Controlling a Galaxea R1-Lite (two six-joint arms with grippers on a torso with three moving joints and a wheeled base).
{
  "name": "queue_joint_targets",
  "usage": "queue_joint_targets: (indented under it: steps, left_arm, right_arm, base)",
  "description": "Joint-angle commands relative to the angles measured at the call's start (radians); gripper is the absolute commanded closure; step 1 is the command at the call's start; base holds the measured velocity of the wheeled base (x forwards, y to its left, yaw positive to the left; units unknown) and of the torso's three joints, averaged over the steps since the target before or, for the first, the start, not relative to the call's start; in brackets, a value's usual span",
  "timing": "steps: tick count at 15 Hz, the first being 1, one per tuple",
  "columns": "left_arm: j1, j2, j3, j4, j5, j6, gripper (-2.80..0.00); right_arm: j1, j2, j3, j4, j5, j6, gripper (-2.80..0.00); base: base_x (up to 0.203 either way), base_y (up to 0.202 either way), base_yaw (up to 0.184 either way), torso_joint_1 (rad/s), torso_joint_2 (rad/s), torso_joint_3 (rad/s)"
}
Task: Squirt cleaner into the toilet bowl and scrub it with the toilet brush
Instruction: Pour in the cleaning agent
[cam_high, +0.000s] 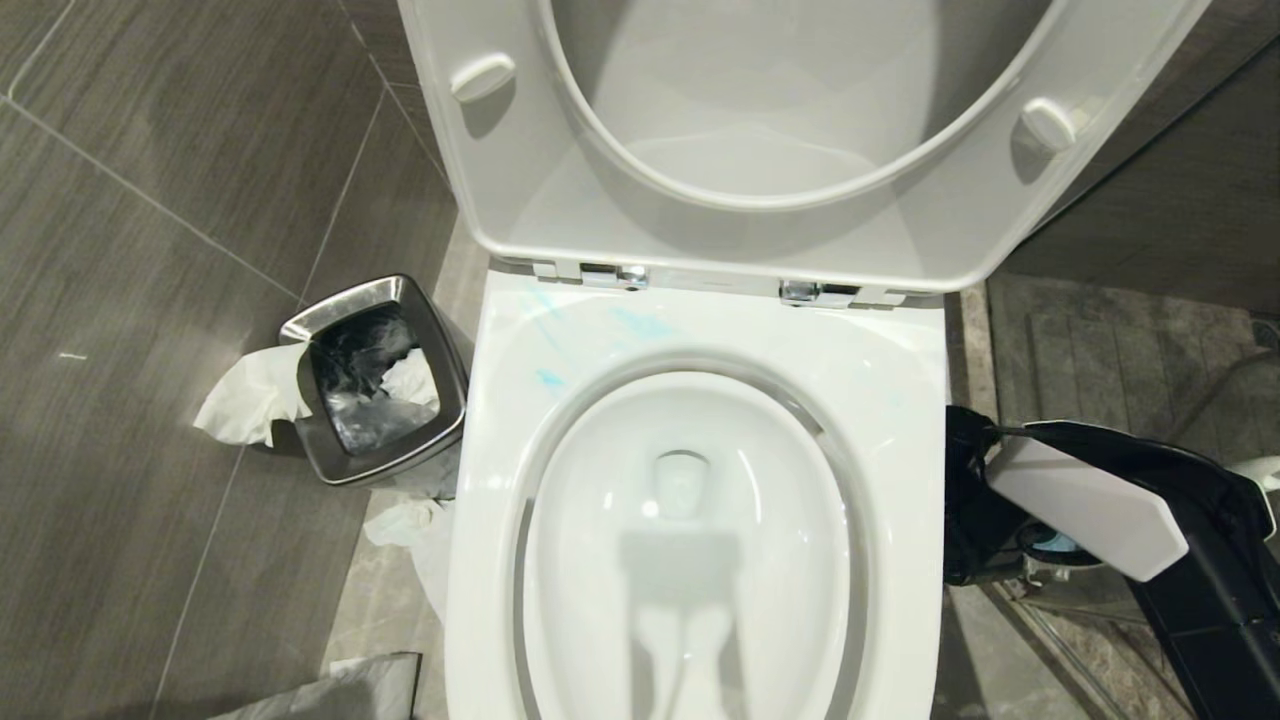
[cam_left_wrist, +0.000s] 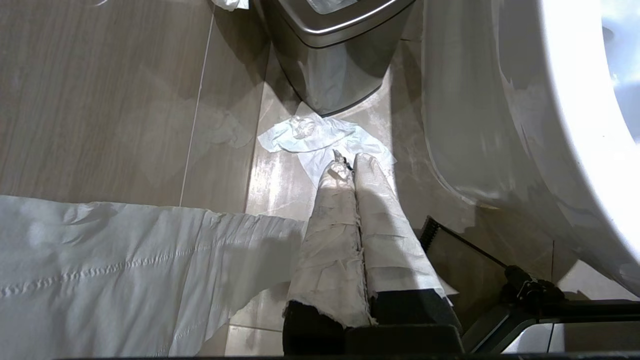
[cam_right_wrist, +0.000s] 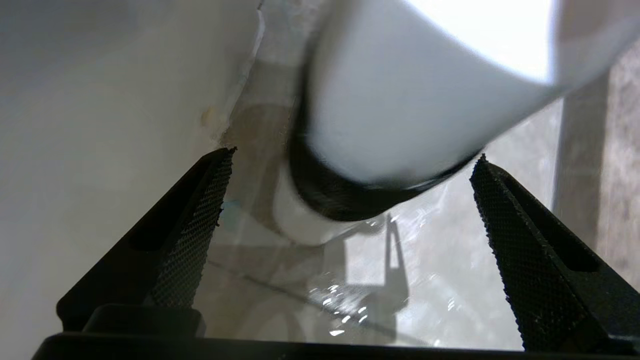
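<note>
Toilet bowl (cam_high: 690, 560) lies open from above; raised seat (cam_high: 700, 200) blocks behind.

Toilet bowl: the oval white glossy ceramic toilet bowl (cam_high: 690, 560) fills the middle, with a squarish rim and faint blue streaks on the rim's back left part.
Seat and lid: the white plastic seat and lid (cam_high: 800, 130) stand raised behind the bowl, on two metal hinges.
Waste bin: a small square steel waste bin (cam_high: 375, 380) stands on the floor to the left of the toilet, with a dark liner and white paper inside.
Paper: crumpled white tissue (cam_high: 250, 395) hangs over the bin's left edge; more lies on the floor just beside the toilet.
Floor: grey stone-look floor tiles (cam_high: 150, 300).
Right arm: the black and white right arm (cam_high: 1100, 510) is low at the right of the toilet.
</note>
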Motion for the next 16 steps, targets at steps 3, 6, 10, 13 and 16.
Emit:
queue_joint_targets:
  steps: [3, 6, 10, 13, 16]
  left_arm:
    - [0.001, 0.001, 0.0, 0.0, 0.0, 0.0, 0.0]
    - [0.001, 0.001, 0.0, 0.0, 0.0, 0.0, 0.0]
    - [0.001, 0.001, 0.0, 0.0, 0.0, 0.0, 0.0]
    - [0.001, 0.001, 0.0, 0.0, 0.0, 0.0, 0.0]
    - [0.001, 0.001, 0.0, 0.0, 0.0, 0.0, 0.0]
  right_arm:
    - [-0.018, 0.025, -0.067, -0.009, 0.052, -0.021, -2.8]
    - [-0.018, 0.051, -0.112, -0.009, 0.081, -0.033, -2.8]
    - [-0.018, 0.078, -0.168, -0.009, 0.089, -0.045, -2.8]
    - [-0.02, 0.087, -0.187, -0.009, 0.098, -0.047, -2.8]
    - [-0.026, 0.119, -0.258, -0.009, 0.098, -0.047, -2.8]
  base:
    - [0.0, 0.0, 0.0, 0.0, 0.0, 0.0]
    - [0.0, 0.0, 0.0, 0.0, 0.0, 0.0]
    - [0.0, 0.0, 0.0, 0.0, 0.0, 0.0]
    - [0.0, 0.0, 0.0, 0.0, 0.0, 0.0]
    - [0.0, 0.0, 0.0, 0.0, 0.0, 0.0]
